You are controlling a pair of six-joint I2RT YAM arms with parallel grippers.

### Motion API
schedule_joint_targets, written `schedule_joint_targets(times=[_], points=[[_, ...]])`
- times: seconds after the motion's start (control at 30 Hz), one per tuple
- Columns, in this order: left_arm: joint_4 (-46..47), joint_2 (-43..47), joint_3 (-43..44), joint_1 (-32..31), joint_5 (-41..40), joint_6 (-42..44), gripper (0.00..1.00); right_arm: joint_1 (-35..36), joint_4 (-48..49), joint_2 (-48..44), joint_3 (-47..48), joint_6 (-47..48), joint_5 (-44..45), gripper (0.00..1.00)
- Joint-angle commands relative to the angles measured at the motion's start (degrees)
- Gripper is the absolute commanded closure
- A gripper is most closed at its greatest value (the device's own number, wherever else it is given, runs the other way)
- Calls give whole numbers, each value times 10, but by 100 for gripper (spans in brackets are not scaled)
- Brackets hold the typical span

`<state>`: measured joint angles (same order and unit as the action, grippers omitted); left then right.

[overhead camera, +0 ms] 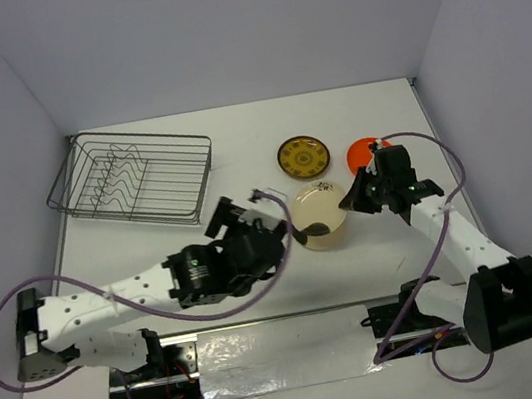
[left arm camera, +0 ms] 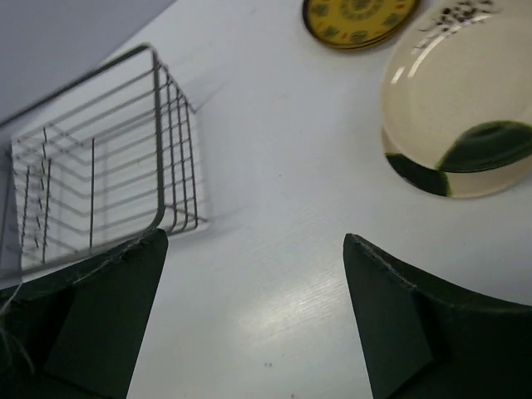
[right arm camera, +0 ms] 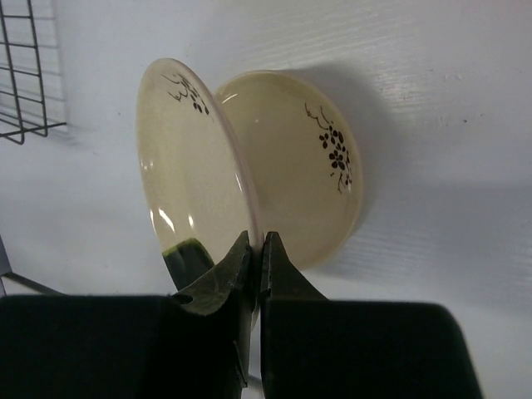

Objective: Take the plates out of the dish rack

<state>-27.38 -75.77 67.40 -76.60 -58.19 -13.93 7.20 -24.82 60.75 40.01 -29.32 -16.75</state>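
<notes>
Right pincer point(right arm camera: 256, 243) nips beige plate point(right arm camera: 187, 166), one of two; one rack point(overhead camera: 131, 177).

**White table, pale walls, silver sheet**

A white table point(overhead camera: 240, 163) with faint grain is closed in at the back, left and right by plain lavender-grey walls point(overhead camera: 239, 32). A crinkled silvery sheet point(overhead camera: 280, 354) lies along its near edge.
</notes>
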Motion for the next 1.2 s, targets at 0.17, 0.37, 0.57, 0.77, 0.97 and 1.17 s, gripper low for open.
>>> schedule_joint_targets(times=[0.17,0.37,0.57,0.77,0.97,1.17], points=[[-154,179,-63,90,104,-212,0,-3,104,48,-40,-3,-19,54],[-97,247,-107,188,242,-172,0,45,10,78,1,36,41,36],[-44,185,-104,319,375,-134,0,164,-152,104,97,28,264,35],[-104,128,-11,450,326,-178,0,172,-246,57,154,18,340,34],[-125,233,-51,467,193,-167,1,177,-212,-157,190,74,307,33],[-122,341,-123,470,191,-131,1,175,-340,-243,305,120,365,0]])
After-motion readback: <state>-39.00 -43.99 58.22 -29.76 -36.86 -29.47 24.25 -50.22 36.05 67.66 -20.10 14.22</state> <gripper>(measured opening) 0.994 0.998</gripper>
